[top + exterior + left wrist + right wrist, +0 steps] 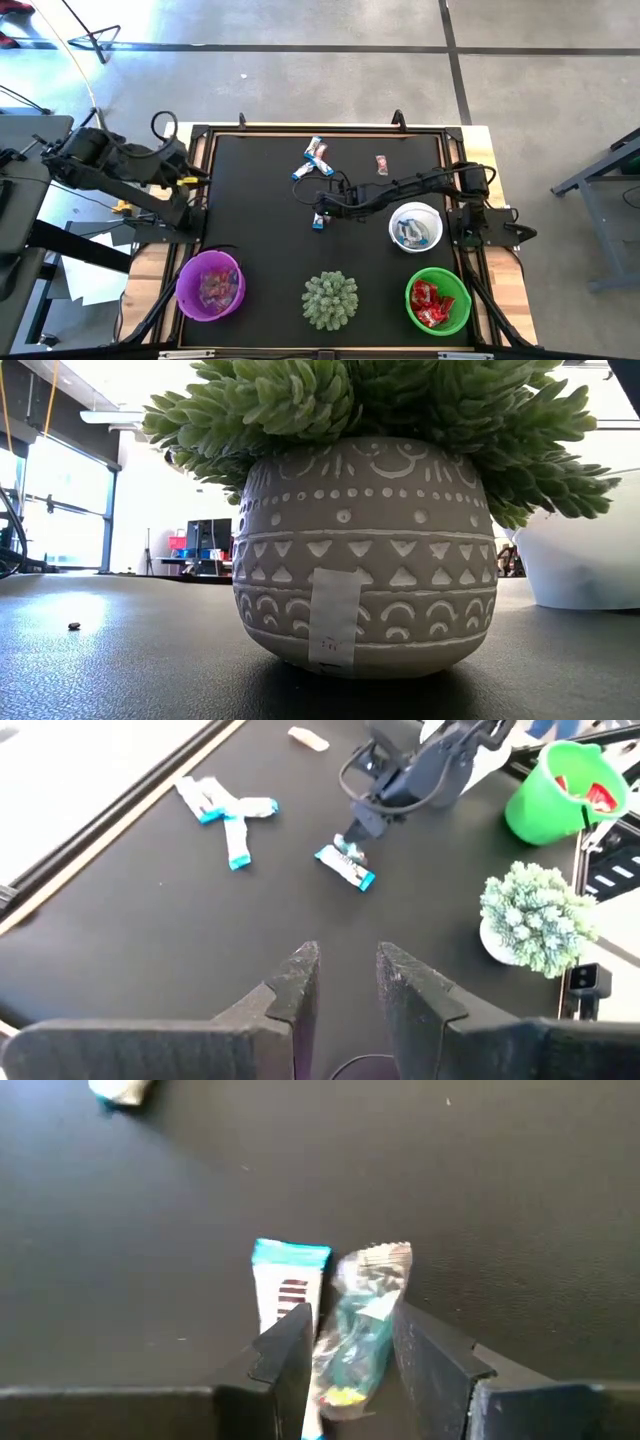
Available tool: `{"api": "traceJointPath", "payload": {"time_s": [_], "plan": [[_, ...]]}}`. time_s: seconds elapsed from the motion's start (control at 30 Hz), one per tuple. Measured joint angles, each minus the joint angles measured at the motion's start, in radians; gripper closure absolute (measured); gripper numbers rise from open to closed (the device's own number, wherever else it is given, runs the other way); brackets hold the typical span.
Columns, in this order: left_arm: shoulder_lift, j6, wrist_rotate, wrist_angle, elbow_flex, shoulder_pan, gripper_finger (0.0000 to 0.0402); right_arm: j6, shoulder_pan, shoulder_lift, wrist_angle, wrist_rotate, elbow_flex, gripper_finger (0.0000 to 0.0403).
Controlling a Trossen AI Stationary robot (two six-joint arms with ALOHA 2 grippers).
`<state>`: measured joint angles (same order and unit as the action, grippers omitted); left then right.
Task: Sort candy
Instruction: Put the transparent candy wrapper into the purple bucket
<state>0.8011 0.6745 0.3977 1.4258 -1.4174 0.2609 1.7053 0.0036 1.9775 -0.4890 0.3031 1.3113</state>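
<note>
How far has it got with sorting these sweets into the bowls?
Partly done, it seems. The purple bowl, white bowl and green bowl each already hold candy. The right gripper is down at mid-table with a teal-wrapped sweet between its fingers. Several blue-and-white sweets and a pinkish one lie unsorted. The left gripper waits at the table's left edge.
</note>
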Motion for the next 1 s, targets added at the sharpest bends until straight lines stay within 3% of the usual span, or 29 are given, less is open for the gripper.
{"api": "traceJointPath", "payload": {"time_s": [0.13, 0.5, 1.0], "plan": [[-0.023, -0.024, -0.001, -0.001, 0.0, -0.013, 0.0312, 0.014, -0.006, 0.033, 0.033, -0.069, 0.0, 0.0267], [-0.057, -0.085, 0.0, -0.001, 0.0, -0.013, 0.0312, 0.064, -0.014, 0.049, 0.026, -0.072, 0.001, 0.0275], [-0.102, -0.104, 0.01, -0.001, 0.0, -0.013, 0.0312, 0.039, -0.024, 0.088, 0.006, -0.139, 0.004, 0.0369]]}}
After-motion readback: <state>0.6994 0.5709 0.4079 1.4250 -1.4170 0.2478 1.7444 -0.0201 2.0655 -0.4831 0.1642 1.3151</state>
